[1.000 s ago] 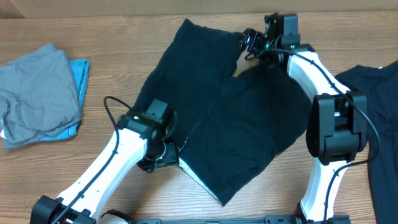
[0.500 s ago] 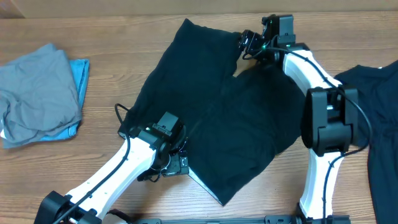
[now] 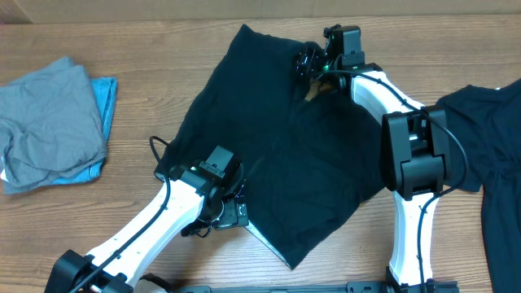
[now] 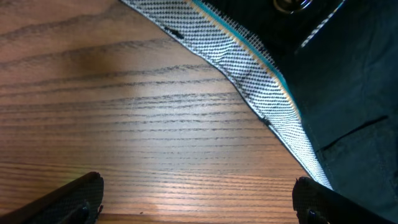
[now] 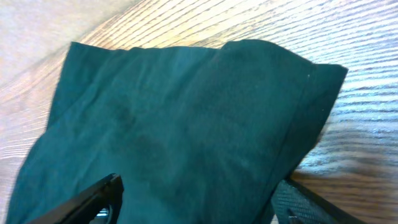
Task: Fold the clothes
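Left hand (image 4: 193,205) hangs spread beside the waistband (image 4: 249,62); my right hand (image 5: 199,205) stands spread over the pants (image 3: 277,155) hem (image 5: 301,118), and I should pinch both layers squarely.

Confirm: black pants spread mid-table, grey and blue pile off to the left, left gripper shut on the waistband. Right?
Not quite. The left gripper is open, not shut on the waistband: the left wrist view shows its fingers wide apart over the bare table beside it. The black pants are spread mid-table and the grey and blue pile sits to the left.
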`<state>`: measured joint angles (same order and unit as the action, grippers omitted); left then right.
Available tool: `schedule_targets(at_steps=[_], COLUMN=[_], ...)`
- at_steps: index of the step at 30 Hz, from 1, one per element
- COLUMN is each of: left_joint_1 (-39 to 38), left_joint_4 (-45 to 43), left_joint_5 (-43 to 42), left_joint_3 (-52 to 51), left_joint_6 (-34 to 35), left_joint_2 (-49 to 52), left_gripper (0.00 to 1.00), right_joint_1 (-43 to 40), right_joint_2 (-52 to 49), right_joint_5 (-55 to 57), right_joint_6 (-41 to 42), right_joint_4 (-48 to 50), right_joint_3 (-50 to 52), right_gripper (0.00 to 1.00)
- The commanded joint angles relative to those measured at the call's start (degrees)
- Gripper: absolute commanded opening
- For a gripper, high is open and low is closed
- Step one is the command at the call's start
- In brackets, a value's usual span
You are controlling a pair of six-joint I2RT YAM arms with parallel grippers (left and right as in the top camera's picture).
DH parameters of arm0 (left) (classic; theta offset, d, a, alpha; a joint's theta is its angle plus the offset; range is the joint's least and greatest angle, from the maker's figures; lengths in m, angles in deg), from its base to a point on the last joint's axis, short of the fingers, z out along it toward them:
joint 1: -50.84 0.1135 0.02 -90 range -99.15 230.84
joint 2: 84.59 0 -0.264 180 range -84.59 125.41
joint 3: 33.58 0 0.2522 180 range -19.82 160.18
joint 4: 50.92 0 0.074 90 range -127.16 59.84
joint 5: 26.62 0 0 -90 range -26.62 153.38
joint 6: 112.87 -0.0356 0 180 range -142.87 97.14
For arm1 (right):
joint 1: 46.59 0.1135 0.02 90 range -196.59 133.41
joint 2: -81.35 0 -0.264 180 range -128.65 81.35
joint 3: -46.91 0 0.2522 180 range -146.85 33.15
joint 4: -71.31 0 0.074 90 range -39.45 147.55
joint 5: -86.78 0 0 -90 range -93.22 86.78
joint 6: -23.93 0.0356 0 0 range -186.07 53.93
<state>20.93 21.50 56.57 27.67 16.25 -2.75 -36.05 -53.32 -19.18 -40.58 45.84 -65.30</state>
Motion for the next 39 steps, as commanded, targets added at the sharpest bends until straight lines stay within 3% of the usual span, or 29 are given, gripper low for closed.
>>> schedule_targets(at_steps=[1, 12, 17, 20, 39], left_joint_1=[-0.2, -0.2, -0.2, -0.2, -0.2], left_joint_4=[-0.3, -0.5, -0.7, -0.6, -0.6], left_joint_5=[-0.3, -0.3, -0.3, -0.3, -0.3], left_joint_3=[-0.4, -0.4, -0.4, -0.4, -0.4], left_joint_6=[1.4, 1.4, 1.4, 1.4, 1.4], left_joint_2=[-0.5, -0.5, -0.5, -0.5, -0.5], left_gripper=[1.0, 1.0, 1.0, 1.0, 1.0], right_joint_1=[0.4, 0.4, 0.4, 0.3, -5.1], right_joint_2=[-1.7, -1.7, -1.7, -1.7, -1.7], right_joint_5=[5.0, 9.2, 9.1, 9.1, 9.1], right_joint_6=[-0.2, -0.2, -0.2, -0.2, -0.1], right_joint_4=[0.1, -1.1, -1.2, -1.2, -3.5], right_joint_3=[-1.4, -1.3, -1.3, -1.3, -1.3], right_gripper=[0.77, 0.62, 0.31, 0.04, 0.04])
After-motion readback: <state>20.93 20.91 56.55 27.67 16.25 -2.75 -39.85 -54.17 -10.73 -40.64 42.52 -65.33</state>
